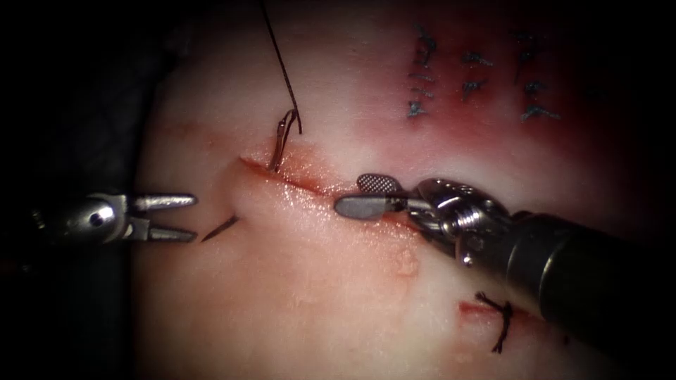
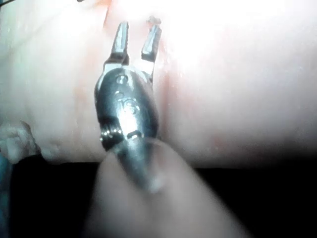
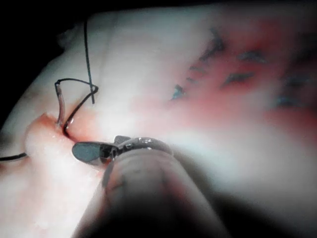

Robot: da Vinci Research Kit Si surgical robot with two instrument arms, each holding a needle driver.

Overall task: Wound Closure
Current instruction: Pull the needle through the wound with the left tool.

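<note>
In the endoscope view the needle point(image 1: 282, 141) sits in the tissue point(image 1: 296, 281), its tip point(image 1: 220, 229) emerging just beyond the left tool point(image 1: 184, 217), jaws apart and empty, while the right tool point(image 1: 366, 195) hangs over the cut point(image 1: 310, 184), jaws apart, holding nothing; the left wrist view shows the left tool point(image 2: 134, 42) parted beside the tip; the right wrist view shows the swaged end with thread point(image 3: 88, 49) beyond the right tool point(image 3: 96, 148), so a clean grasp seems to call for taking the tip well behind its point.

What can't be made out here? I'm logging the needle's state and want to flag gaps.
- Needle: its middle is buried in the tissue; the tip pokes out near the open, empty left claw.
- Thread: cut off by the endoscope view's top edge.
- Cut: its right stretch is hidden under the open, empty right claw.
</note>
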